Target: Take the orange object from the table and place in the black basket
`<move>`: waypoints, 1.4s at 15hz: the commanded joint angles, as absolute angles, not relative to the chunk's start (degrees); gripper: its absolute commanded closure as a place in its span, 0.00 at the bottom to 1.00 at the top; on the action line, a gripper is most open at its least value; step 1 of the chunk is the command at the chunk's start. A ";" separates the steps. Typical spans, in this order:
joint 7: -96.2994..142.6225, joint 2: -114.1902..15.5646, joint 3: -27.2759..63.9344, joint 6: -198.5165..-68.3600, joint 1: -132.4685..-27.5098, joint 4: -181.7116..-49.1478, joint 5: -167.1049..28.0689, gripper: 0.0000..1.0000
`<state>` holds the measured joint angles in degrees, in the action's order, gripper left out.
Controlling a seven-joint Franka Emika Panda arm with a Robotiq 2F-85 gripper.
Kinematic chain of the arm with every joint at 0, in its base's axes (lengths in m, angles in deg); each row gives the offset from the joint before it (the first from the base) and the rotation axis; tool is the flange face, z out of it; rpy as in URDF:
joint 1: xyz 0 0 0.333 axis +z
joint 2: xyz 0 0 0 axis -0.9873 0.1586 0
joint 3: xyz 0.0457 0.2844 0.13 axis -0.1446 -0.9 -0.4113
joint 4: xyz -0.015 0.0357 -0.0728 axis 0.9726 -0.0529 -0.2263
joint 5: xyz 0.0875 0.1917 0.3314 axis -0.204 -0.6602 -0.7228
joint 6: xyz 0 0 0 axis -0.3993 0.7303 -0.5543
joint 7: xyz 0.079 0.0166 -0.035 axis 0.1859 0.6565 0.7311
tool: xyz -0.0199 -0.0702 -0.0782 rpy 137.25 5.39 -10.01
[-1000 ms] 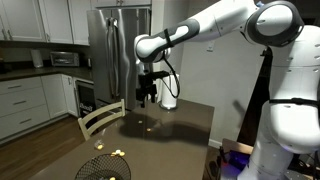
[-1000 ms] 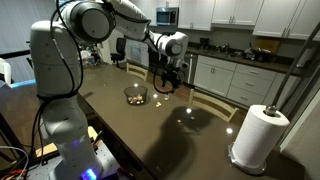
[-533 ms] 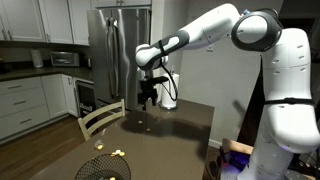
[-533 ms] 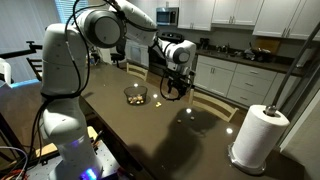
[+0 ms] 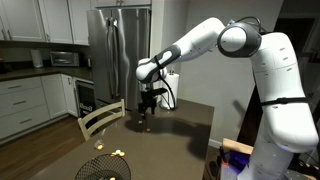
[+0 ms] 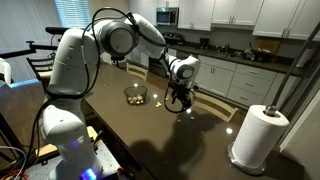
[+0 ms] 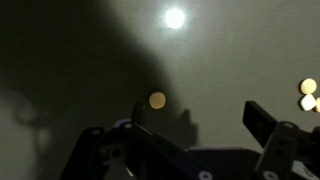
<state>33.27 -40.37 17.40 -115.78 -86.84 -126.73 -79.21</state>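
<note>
A small round orange object (image 7: 157,99) lies on the dark brown table (image 7: 70,60), just inside my left finger (image 7: 136,112) in the wrist view. Two more orange pieces (image 7: 308,95) lie at the right edge of that view. My gripper (image 7: 197,110) is open and empty, low over the table in both exterior views (image 5: 147,101) (image 6: 178,99). The round black wire basket (image 6: 136,96) holds several orange pieces and appears to stand on the table away from the gripper. It also shows at the bottom of an exterior view (image 5: 103,168).
A pale wooden chair (image 5: 100,118) stands at the table's side near the basket. A paper towel roll (image 6: 252,136) stands on the table's far end. A ceiling light glares off the table top (image 7: 174,17). Kitchen cabinets and a fridge (image 5: 110,50) are behind.
The arm has stretched further out over the table and the gripper has come down closer to the table top. It stays open.
</note>
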 commanded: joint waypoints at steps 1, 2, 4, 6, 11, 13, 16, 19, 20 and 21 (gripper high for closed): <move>37.50 -36.20 15.83 -121.40 -89.01 -128.02 -82.84 0.00; 38.01 -35.09 15.50 -122.32 -89.38 -128.35 -83.50 0.00; 38.82 -32.96 14.90 -123.16 -90.04 -128.34 -84.42 0.00; 39.14 -31.43 14.60 -124.08 -90.23 -128.36 -84.32 0.00; 37.29 -31.74 15.25 -125.19 -89.27 -127.68 -82.07 0.37; 36.73 -31.82 15.58 -126.46 -88.77 -127.75 -81.29 0.52; 35.55 -31.78 16.10 -127.15 -88.13 -127.19 -79.96 0.53; 34.43 -31.19 16.51 -127.87 -87.65 -127.00 -78.68 0.26; 34.02 -31.10 16.70 -128.00 -87.47 -127.03 -78.30 0.21; 33.90 -31.00 16.80 -128.19 -87.36 -127.09 -78.02 0.14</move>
<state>36.04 -31.17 16.00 -126.77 -88.28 -126.97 -79.96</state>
